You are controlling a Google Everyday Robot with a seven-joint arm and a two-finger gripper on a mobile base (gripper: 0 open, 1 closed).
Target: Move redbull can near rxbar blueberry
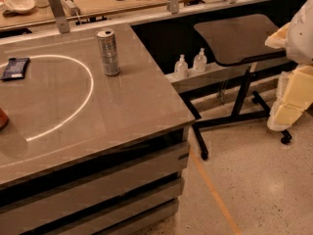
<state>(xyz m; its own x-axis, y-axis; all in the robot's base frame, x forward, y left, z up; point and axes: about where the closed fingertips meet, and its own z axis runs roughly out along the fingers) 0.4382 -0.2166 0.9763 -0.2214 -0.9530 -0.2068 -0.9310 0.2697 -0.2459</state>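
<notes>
While slim silvery metal redbull can (pixel 108 52) stands well apart from flat navy-wrapped rxbar blueberry (pixel 15 68), I log move undone; gripper partly in view, grip open.

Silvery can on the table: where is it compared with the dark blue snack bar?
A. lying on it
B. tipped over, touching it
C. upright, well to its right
C: the redbull can stands upright, apart from the rxbar blueberry at the picture's left; the robot's hand is partly in view at the right edge.

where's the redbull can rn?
Camera view: redbull can stands upright near the table's far edge, well right of the rxbar blueberry. The gripper is partly in view at the right edge.
</notes>
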